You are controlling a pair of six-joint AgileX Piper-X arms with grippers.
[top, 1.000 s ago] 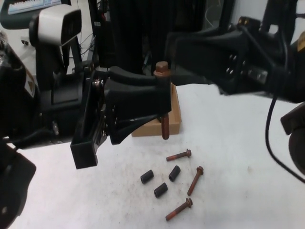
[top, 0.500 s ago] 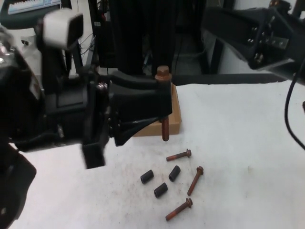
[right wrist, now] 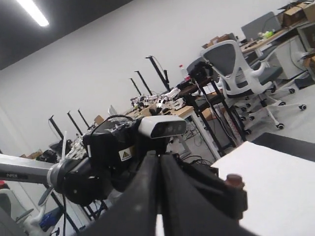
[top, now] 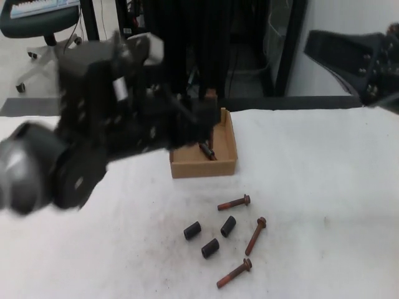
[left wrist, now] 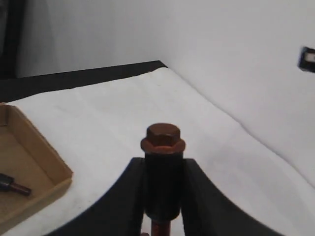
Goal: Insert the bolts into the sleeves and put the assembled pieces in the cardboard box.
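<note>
Above the counter (top: 312, 187), near the cardboard box (top: 204, 167), my left pincer (left wrist: 163, 169) clamps a black sleeve (left wrist: 162, 191) with a bolt (left wrist: 163, 137) through it. One assembled piece (top: 206, 150) lies inside the box. Three loose bolts (top: 234, 202) and three loose sleeves (top: 210, 248) lie on the counter in front of it. My right pincer (right wrist: 158, 162) is raised well apart, its fingers pressed together on nothing.

High view: my left arm (top: 93, 143) is blurred and hides the cardboard box's (top: 227, 163) left side. The bolt (top: 211, 94) it carries is covered up to its head. Right arm (top: 355, 56) cropped at the frame edge. Left wrist view: bolt shank under the sleeve (left wrist: 162, 187) cut off; box and the assembled piece (left wrist: 14, 186) inside cropped too.
</note>
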